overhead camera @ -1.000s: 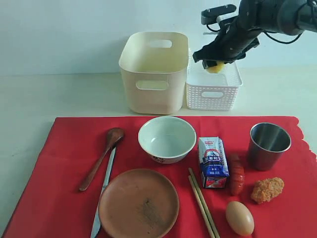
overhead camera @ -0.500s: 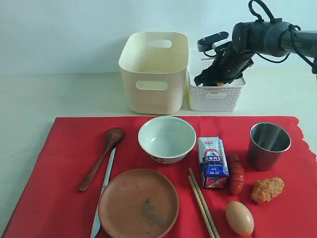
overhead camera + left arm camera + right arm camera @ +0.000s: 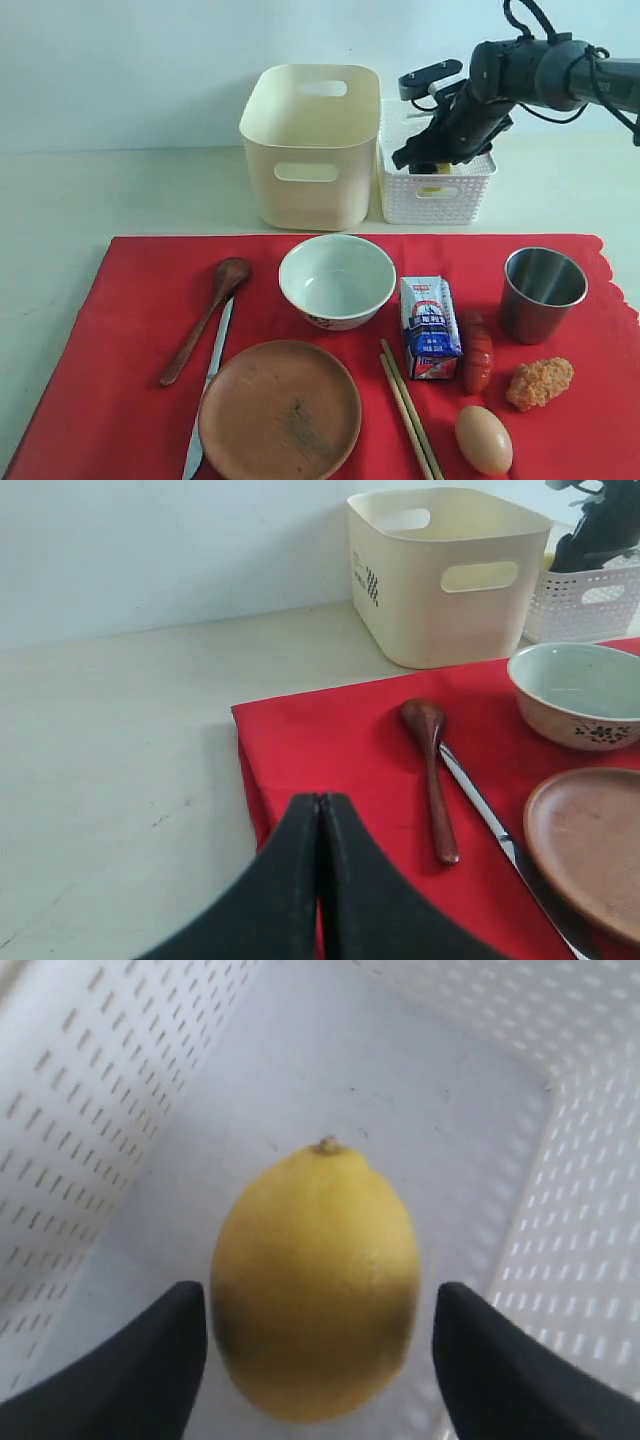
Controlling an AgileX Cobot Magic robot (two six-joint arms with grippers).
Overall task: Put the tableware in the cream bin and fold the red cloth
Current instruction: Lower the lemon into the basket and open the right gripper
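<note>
Right gripper [image 3: 432,158] released inside white basket [image 3: 432,195]; left gripper [image 3: 319,806] clenched, fingers pressed together.
Lemon [image 3: 315,1280] rests on basket floor, clear gap to each finger. Bowl [image 3: 337,278], plate [image 3: 280,410], spoon [image 3: 205,320], knife [image 3: 212,375], chopsticks [image 3: 408,410] and steel cup [image 3: 543,292] lie on the flat red cloth [image 3: 130,300]. Cream bin [image 3: 308,195] stands behind the cloth, just beside the basket.

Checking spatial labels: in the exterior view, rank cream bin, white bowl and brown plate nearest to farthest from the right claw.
1. cream bin, left of the right claw.
2. white bowl, centre of red cloth.
3. brown plate, cloth's front edge.
</note>
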